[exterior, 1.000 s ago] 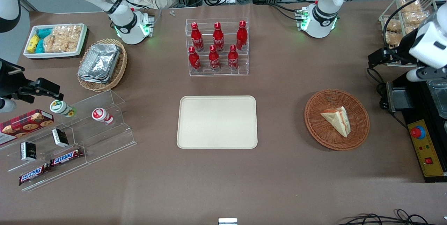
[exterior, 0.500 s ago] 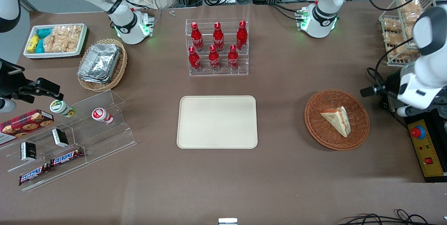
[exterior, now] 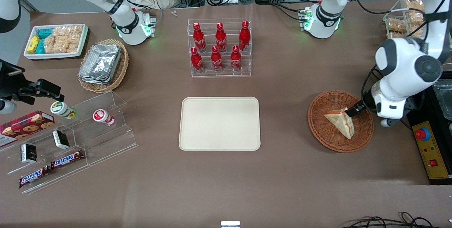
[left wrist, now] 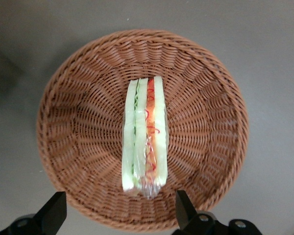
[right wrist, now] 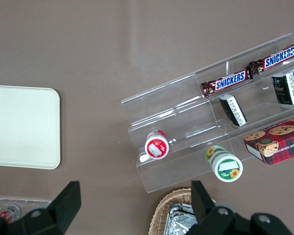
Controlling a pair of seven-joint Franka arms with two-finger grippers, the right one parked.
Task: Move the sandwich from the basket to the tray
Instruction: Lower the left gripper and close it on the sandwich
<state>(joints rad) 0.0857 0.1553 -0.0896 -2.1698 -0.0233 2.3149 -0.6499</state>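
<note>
Since prev frame I swung the gripper [left wrist: 118,215] over the basket [left wrist: 78,88]; fingers spread wide, hovering above sandwich [left wrist: 145,134], w/o contact.

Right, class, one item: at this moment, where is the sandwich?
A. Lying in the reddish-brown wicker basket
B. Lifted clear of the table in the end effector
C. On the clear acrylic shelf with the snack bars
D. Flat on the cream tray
A: the sandwich lies in the basket, the open end effector hovers above it with fingers either side, and the tray holds nothing.
</note>
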